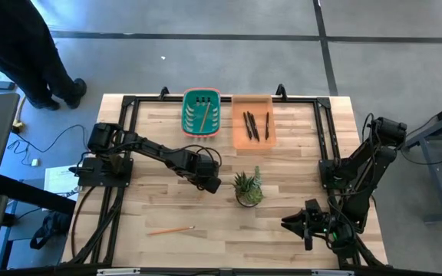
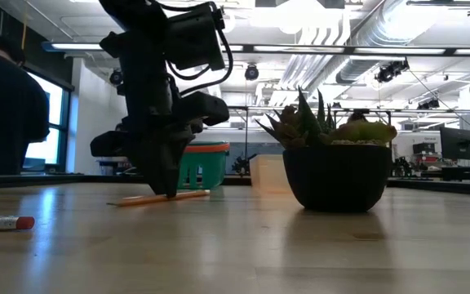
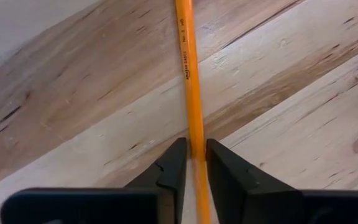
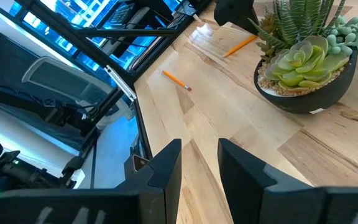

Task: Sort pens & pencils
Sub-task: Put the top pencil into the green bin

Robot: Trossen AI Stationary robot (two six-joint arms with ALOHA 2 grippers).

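My left gripper (image 1: 210, 182) points down at mid-table, left of the potted plant, shut on an orange-tan pencil (image 3: 191, 74) that lies flat on the wood (image 2: 157, 198). A second pencil (image 1: 171, 228) lies loose near the table's front edge. A further pencil lies in the green basket (image 1: 202, 113) at the back. Three black pens (image 1: 253, 125) lie in the orange tray (image 1: 252, 123) beside the basket. My right gripper (image 4: 199, 163) waits open at the front right (image 1: 299, 224), with nothing between its fingers. My left gripper pinches the pencil's shaft (image 3: 195, 134), somewhere about its middle, between its two fingers (image 3: 173, 168). The fingers come from above, pointing down, and stand across the pencil, one on each long side. The pencil lies level on the table.
A dark pot with succulents (image 1: 248, 188) stands just right of my left gripper. A black frame (image 1: 129, 103) runs along the table's back and sides. A person (image 1: 29, 54) stands beyond the far left corner. Bare wood lies between the plant and the front edge.
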